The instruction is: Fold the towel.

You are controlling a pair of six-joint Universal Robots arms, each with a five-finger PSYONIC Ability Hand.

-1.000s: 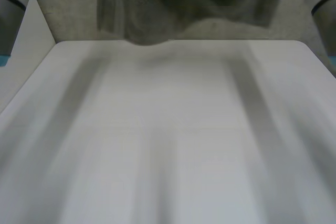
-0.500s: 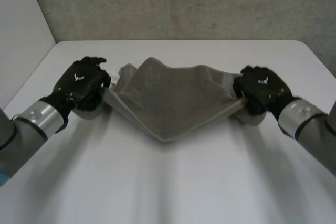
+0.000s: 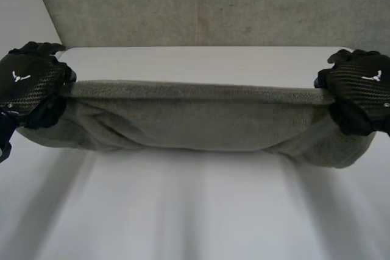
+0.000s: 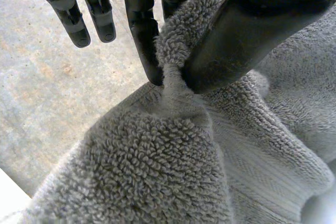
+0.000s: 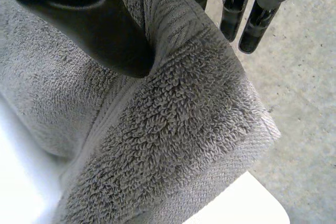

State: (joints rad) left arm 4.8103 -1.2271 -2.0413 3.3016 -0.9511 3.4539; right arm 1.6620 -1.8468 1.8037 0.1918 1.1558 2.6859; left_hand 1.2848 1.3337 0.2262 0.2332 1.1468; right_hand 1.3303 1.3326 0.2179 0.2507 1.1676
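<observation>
A grey terry towel (image 3: 195,117) is stretched taut between my two hands above the white table (image 3: 201,205), its lower part sagging toward the tabletop. My left hand (image 3: 27,83) holds the towel's left end; in the left wrist view the thumb (image 4: 247,30) and a finger pinch a corner of the towel (image 4: 157,166). My right hand (image 3: 359,92) holds the right end; in the right wrist view the thumb (image 5: 94,24) presses the towel (image 5: 173,129) edge against the fingers.
A grey concrete wall (image 3: 207,4) rises behind the table's far edge. Bare white tabletop lies in front of the towel. Concrete floor (image 5: 299,77) shows past the table's corner in the right wrist view.
Both hands have come down and spread apart, pulling the towel from a sagging bunch into a straight, taut band across the table.
</observation>
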